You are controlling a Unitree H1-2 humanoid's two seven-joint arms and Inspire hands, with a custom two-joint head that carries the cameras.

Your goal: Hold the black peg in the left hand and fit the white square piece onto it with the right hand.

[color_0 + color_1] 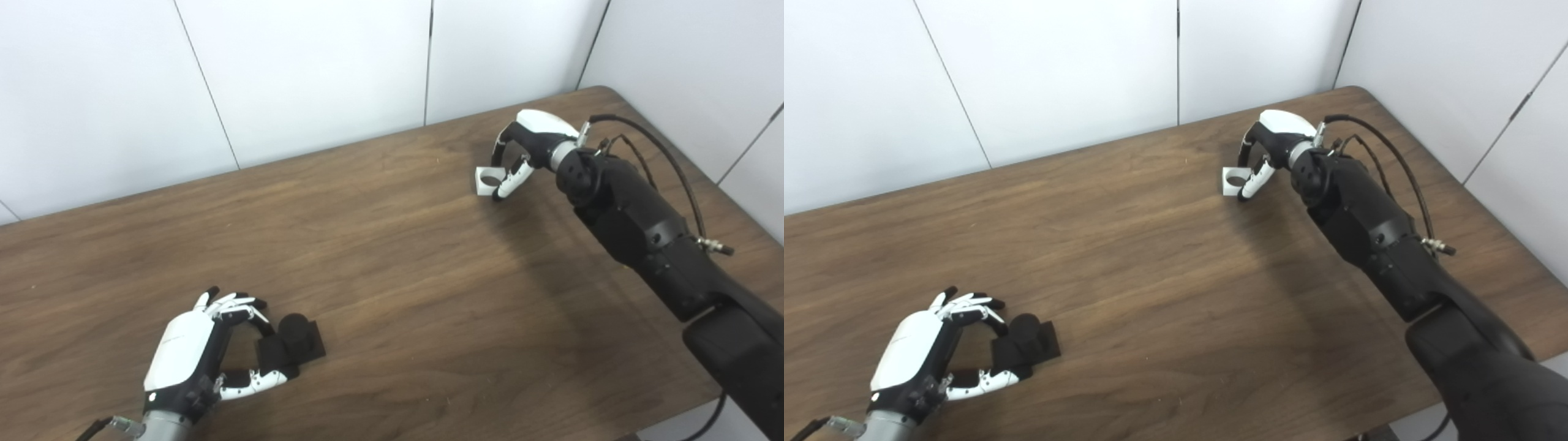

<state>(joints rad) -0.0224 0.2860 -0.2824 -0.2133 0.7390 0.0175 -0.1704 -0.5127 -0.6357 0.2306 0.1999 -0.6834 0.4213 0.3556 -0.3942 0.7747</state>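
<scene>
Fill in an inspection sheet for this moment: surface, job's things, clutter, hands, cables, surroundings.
Surface: brown wood-grain table, bare across the middle.
Job's things: black peg on its square base, standing near the front left; white square piece with a round hole, far right, well apart from the peg.
Clutter: nothing seen.
Hands: left hand curled around the peg's base, fingers and thumb touching it; right hand closed on the white square piece; whether either thing is lifted off the table cannot be told.
Cables: black cable looping along the right forearm.
Surroundings: white panelled walls behind and to the right.
</scene>
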